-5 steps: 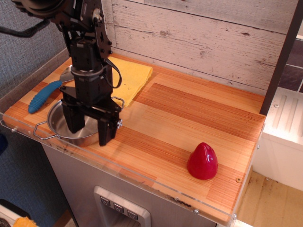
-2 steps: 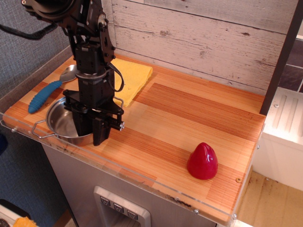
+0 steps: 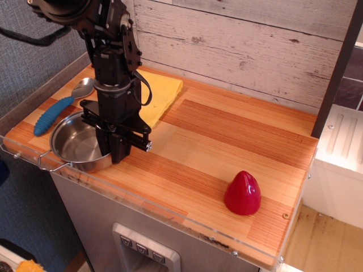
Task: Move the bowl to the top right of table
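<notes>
The bowl (image 3: 76, 144), a shallow shiny steel pot with thin wire loop handles, sits at the front left corner of the striped wooden table (image 3: 227, 130). My black gripper (image 3: 116, 154) points straight down at the bowl's right rim. Its fingers are drawn together on that rim, one inside the bowl and one outside. The bowl rests on the table. Its left handle shows near the front edge, and its right handle is hidden behind the gripper.
A blue-handled metal spoon (image 3: 54, 111) lies just behind the bowl at the left edge. A yellow cloth (image 3: 161, 90) lies at the back left. A red cone (image 3: 243, 192) stands at the front right. A clear acrylic rim (image 3: 170, 212) edges the front; whitewashed planks back the table.
The gripper's fingers were spread wide over the bowl and have closed onto its right rim. The bowl has shifted slightly to the left.
</notes>
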Action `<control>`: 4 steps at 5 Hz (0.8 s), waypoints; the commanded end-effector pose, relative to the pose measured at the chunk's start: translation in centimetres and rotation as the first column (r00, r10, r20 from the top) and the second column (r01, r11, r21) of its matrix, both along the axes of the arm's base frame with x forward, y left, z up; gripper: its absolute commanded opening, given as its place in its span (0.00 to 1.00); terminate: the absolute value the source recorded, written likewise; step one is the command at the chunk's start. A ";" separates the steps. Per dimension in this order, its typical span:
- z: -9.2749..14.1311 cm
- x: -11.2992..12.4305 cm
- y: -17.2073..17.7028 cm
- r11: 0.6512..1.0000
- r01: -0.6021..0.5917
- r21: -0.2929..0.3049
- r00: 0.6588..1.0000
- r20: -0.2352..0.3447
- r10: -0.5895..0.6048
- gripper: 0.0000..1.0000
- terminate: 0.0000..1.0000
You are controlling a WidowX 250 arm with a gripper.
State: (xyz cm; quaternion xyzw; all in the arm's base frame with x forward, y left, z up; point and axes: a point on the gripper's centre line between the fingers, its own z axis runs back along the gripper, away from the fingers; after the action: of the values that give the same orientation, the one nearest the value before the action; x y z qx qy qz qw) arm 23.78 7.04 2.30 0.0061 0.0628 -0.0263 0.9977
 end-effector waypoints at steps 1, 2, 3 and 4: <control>6.3 -0.7 -0.3 0.998 0.031 -0.049 0.985 0.172 -0.022 0.00 0.00; 8.9 -0.2 -2.3 0.994 0.059 -0.094 0.972 0.234 -0.036 0.00 0.00; 8.6 2.1 -5.9 0.979 0.129 -0.159 0.965 0.246 -0.087 0.00 0.00; 7.9 5.5 -9.3 0.969 0.166 -0.181 0.957 0.265 -0.115 0.00 0.00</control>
State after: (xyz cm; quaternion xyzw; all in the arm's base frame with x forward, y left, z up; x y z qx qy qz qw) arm 29.24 -2.77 8.75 -0.0889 -0.0470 -0.1017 0.9897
